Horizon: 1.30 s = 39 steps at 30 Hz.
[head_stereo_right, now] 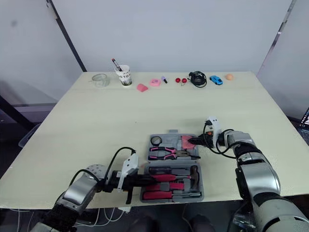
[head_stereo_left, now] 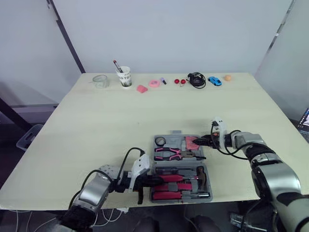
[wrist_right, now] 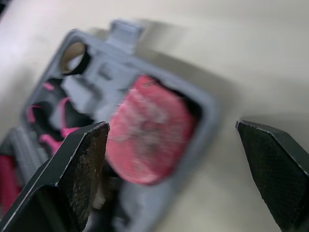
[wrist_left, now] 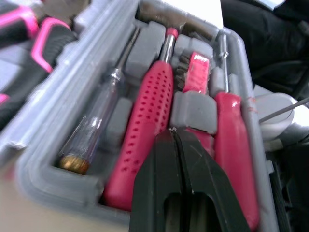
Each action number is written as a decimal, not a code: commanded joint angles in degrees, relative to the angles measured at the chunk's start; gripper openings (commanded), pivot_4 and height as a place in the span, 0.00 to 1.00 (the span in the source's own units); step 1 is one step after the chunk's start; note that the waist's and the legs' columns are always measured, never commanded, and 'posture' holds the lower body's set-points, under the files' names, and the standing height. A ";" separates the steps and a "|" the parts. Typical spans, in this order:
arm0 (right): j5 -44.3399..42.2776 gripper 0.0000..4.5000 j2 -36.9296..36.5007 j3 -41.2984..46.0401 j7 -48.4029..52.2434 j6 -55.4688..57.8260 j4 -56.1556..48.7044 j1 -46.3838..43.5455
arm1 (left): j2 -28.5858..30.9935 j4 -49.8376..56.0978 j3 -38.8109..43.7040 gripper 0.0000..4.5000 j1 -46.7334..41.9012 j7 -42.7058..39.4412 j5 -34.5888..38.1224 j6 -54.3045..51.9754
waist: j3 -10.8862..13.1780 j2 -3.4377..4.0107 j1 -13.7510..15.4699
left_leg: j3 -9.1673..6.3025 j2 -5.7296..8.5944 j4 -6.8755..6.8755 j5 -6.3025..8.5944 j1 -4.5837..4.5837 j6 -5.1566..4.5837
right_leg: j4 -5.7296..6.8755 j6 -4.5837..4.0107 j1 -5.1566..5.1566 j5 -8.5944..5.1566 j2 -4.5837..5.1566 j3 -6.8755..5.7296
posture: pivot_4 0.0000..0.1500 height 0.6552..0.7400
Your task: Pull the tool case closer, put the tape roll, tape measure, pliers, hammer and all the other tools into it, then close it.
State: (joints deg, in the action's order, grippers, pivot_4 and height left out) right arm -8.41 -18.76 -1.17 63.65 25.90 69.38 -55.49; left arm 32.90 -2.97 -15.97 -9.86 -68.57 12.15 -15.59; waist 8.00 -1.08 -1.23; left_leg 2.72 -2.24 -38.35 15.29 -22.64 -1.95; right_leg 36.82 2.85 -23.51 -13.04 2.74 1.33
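Cream counter [head_stereo_left: 96,125], white walls [head_stereo_left: 183,34]. One open tool case [head_stereo_left: 181,137], one cup [head_stereo_left: 125,77]. Left jaws closed, empty; right jaws spread, empty.

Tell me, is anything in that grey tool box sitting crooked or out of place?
Perhaps the red tape measure in the tool case: it seems tilted, not flush in its recess, in front of the open right gripper. The pliers and hammer look seated.

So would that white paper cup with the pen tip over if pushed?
Probably: the white paper cup looks light and taller than wide. The thin dark pen leaning out of it likely makes it top-heavy, so tipping seems easy.
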 commanded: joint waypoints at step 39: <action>-20.97 0.98 -12.27 2.03 19.34 25.62 -67.41 30.73 | 16.84 5.58 27.38 0.00 17.29 -4.34 13.27 4.70 | 0.20 0.29 0.46 | -0.42 -0.06 0.18 0.01 -0.08 0.01 | -0.14 -0.21 -0.11 -0.15 0.46 -0.25 | 1.00 1.00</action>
State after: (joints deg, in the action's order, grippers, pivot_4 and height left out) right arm -27.50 -29.95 -1.60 86.31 51.21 8.62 -26.66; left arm 50.12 3.37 8.40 7.71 -73.36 23.10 -11.61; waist 8.19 -0.79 -0.76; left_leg 2.30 -2.31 -38.17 15.30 -22.73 -1.94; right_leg 36.68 2.64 -23.62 -13.20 3.20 1.06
